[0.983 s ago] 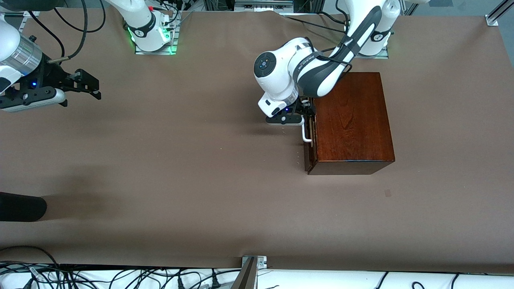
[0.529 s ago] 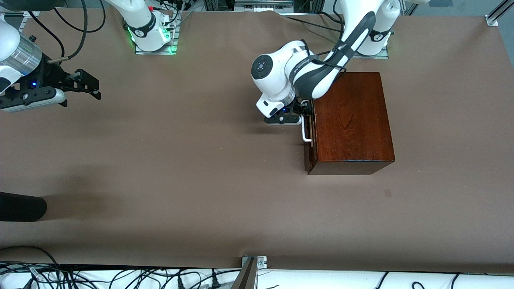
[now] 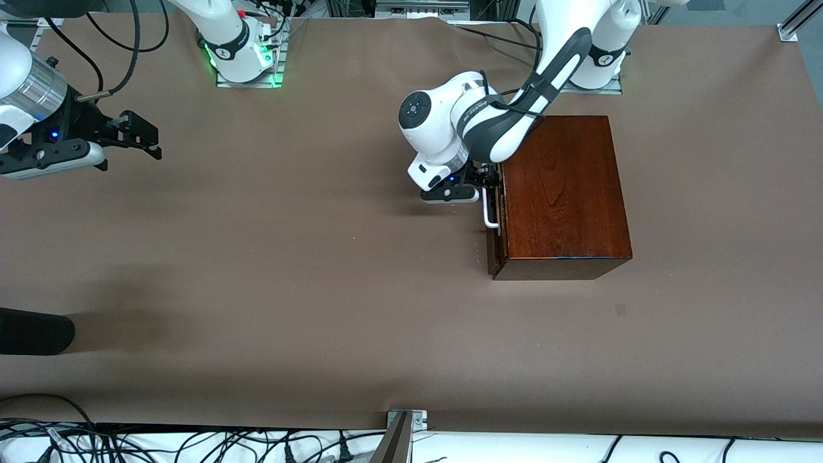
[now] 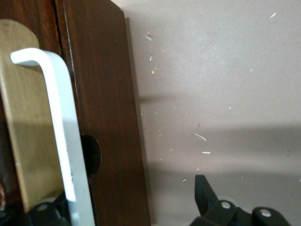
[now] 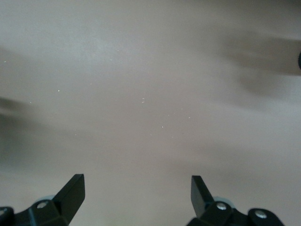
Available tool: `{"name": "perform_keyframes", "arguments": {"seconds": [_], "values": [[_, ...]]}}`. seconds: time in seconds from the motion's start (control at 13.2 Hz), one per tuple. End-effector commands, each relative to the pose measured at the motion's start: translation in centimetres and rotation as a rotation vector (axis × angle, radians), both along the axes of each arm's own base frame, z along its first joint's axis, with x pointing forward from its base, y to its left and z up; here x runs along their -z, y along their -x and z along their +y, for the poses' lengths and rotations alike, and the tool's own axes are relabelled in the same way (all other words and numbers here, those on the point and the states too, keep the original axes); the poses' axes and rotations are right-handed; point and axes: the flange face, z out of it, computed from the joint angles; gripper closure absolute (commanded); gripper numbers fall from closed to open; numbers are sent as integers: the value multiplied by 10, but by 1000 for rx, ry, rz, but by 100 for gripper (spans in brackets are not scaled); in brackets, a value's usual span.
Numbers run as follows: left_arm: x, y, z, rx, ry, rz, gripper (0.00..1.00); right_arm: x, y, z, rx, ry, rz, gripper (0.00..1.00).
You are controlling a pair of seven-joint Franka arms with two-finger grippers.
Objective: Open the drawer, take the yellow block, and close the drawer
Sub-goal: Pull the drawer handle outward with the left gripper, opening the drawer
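Observation:
The dark reddish-brown wooden box (image 3: 562,193) stands on the table near the left arm's base. Its drawer (image 3: 494,241) faces the right arm's end, and a thin pale strip shows along its top edge. The white U-shaped handle (image 3: 488,209) also shows in the left wrist view (image 4: 61,122). My left gripper (image 3: 492,183) is open at the handle's end farther from the front camera; in the left wrist view it (image 4: 124,202) straddles the handle and drawer front. The yellow block is hidden. My right gripper (image 3: 149,135) is open and empty over bare table (image 5: 136,188) and waits.
A black rounded object (image 3: 32,331) lies at the table's edge at the right arm's end, nearer to the front camera. Cables (image 3: 193,444) run along the front edge, with a metal bracket (image 3: 405,424) at its middle.
The left arm's wrist has moved down slightly. The drawer and the right arm have not moved.

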Motion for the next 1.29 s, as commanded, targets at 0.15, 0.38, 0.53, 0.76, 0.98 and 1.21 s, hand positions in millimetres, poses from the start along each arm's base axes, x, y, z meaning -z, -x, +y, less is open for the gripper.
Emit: {"name": "perform_keyframes", "arguments": {"seconds": [0.15,0.38,0.53,0.76,0.98,1.21], "values": [[0,10,-31,2,85,-63,0,-4,-1,-2,8,16,4,0],[1,9,-37,3,132,-77,0,-4,-1,-2,8,16,4,0],[2,8,-43,-7,177,-86,0,-4,-1,-2,8,16,4,0],[0,5,-55,-39,237,-108,0,-4,-1,-2,8,16,4,0],[-1,13,-81,-18,262,-105,0,-3,-2,-9,15,16,5,0],[-7,9,-89,-14,281,-114,0,-4,-1,-9,15,17,4,0]]}}
